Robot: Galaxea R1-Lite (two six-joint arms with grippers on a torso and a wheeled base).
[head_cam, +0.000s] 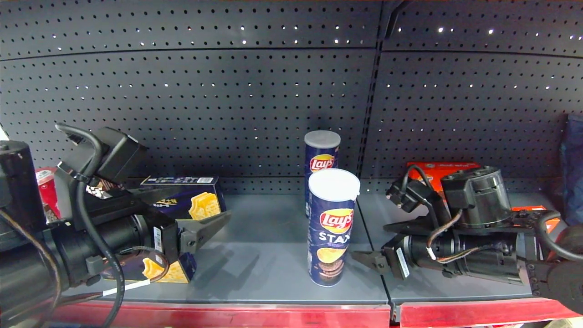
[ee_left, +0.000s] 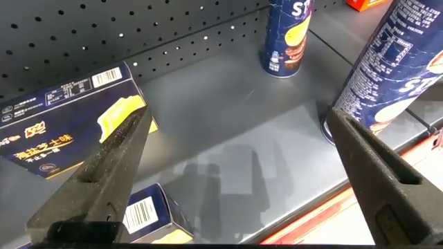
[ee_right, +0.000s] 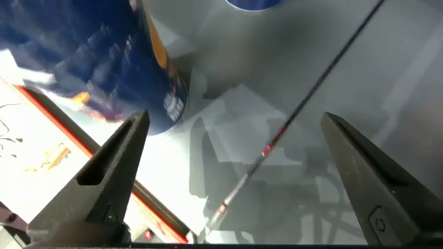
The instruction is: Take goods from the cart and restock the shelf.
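Two tall dark-blue chip cans stand on the grey shelf (head_cam: 268, 255). The front can (head_cam: 332, 228) is near the shelf edge and the back can (head_cam: 321, 157) is by the pegboard. My left gripper (head_cam: 207, 218) hovers open over the shelf, left of the front can, with nothing between its fingers. In the left wrist view, the left gripper (ee_left: 237, 116) frames bare shelf, with the front can (ee_left: 391, 69) just outside one finger and the back can (ee_left: 285, 38) farther off. My right gripper (head_cam: 373, 246) is open and empty, just right of the front can's base. In the right wrist view, the front can (ee_right: 111, 62) stands beside the right gripper (ee_right: 235, 119).
A blue cracker box (head_cam: 191, 198) lies behind the left arm and a second one (head_cam: 168, 271) under it near the edge. An orange box (head_cam: 442, 169) sits at the back right. A red can (head_cam: 45, 189) stands far left. The shelf's red front lip (head_cam: 227, 315) runs below.
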